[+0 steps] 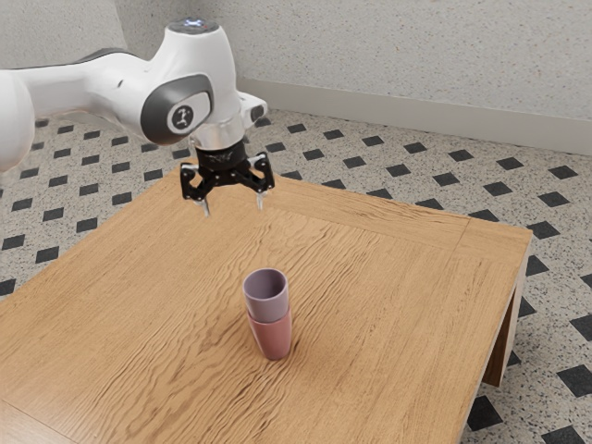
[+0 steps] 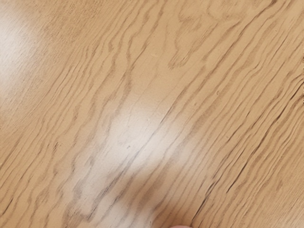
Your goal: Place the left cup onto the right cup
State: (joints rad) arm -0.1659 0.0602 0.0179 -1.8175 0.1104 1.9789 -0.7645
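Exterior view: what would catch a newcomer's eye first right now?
The two stacked cups: a purple cup sits nested in a pink cup near the middle of the wooden table. Next, the black gripper, open and holding nothing, hangs above the table toward the exterior view's upper left, apart from the stack.

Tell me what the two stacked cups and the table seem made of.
Purple cup and pink cup under it: likely matte plastic, with flat colour and no sharp highlights; ceramic is possible. Table: wood or wood veneer, showing wavy grain and a soft satin glare patch.
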